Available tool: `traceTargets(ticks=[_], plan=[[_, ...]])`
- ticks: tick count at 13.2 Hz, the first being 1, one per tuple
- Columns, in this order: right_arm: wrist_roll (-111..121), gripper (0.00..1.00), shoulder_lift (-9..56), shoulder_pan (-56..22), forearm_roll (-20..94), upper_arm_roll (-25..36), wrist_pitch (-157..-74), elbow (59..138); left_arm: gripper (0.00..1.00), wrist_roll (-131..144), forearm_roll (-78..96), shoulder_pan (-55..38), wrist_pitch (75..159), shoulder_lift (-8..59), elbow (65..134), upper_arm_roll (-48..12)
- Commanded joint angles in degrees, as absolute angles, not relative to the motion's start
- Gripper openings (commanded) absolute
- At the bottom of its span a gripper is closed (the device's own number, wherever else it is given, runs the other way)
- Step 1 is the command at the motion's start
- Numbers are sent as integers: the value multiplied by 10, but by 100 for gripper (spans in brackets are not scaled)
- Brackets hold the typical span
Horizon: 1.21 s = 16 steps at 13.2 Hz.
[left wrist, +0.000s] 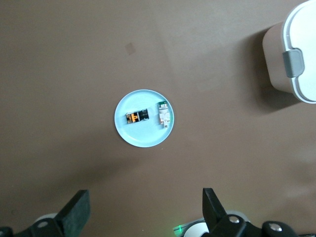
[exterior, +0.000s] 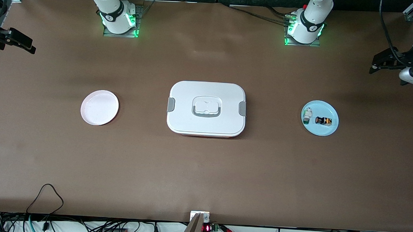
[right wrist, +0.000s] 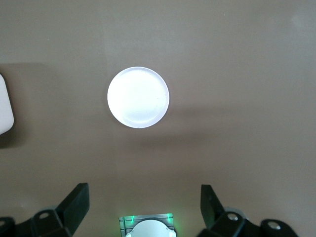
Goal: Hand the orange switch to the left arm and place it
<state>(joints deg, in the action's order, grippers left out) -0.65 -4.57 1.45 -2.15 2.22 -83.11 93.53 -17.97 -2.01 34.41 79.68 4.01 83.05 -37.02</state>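
One counter [exterior: 204, 171], brown, is seen carrying three containers. Largest: one white box [exterior: 206, 108], lid on, grey clips at both ends, set mid-counter; contents hidden. Two round plates are counted. One pale pink plate [exterior: 99, 107], bare, is placed toward the right arm's end. One light blue plate [exterior: 327, 131] is placed toward the left arm's end and holds two parts: one orange switch [exterior: 322, 120], lying on its side, and one white-and-green component [exterior: 307, 116], just beside it, apart. Left hand [left wrist: 143, 215] is held high over the blue plate's end, fingers spread wide, nothing gripped. Right hand [right wrist: 143, 210] is held high over the pink plate's end, likewise spread wide and holding nothing.
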Motion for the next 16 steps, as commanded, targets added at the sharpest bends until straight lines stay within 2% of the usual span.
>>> traceTargets(ticks=[1, 2, 5, 8, 11, 16], plan=[[-2, 100, -47, 14, -16, 22, -842, 945, 100, -149, -11, 188, 785, 34, 820, -231], [-2, 100, -57, 14, -16, 22, -853, 960, 100, -147, -9, 151, 785, 34, 820, -189], [-2, 100, -68, 14, -16, 22, -868, 982, 100, -148, -9, 117, 785, 30, 821, -157], [-2, 100, -76, 14, -15, 22, -902, 1010, 100, -149, -7, -28, 790, 28, 823, -1], [-2, 100, -118, 14, -15, 22, -939, 1068, 100, -155, -7, -87, 792, 28, 824, 65], [-2, 100, -132, 14, -16, 22, -899, 1052, 100, -156, -1, -66, 793, 28, 827, 52]])
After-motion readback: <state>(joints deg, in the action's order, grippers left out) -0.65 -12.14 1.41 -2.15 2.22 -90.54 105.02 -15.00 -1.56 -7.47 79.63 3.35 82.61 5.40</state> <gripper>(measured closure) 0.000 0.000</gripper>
